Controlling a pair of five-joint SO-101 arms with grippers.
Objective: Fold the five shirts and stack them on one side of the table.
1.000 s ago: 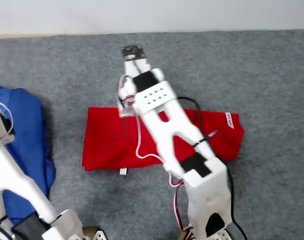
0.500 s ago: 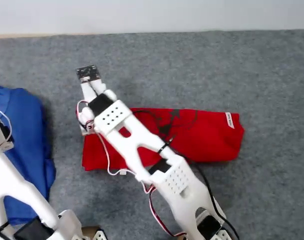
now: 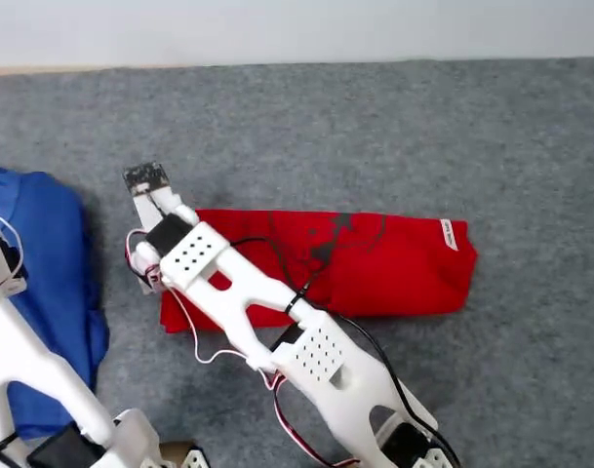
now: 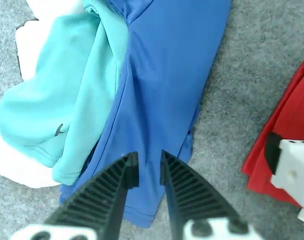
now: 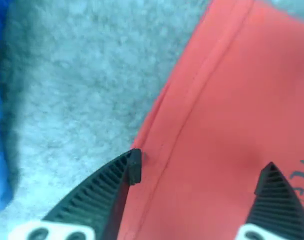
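At centre-left of the high view, my right tool, spread wide, straddles the left edge of the red shirt (its long axis runs rightward across the desk).

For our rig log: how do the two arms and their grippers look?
The left arm and right arm are white, blocky plastic; the right one bears plates dotted with holes. Red, white and black cables run along it, and a dark board sits at its wrist. The left gripper and right gripper have black ribbed fingers on white bases.
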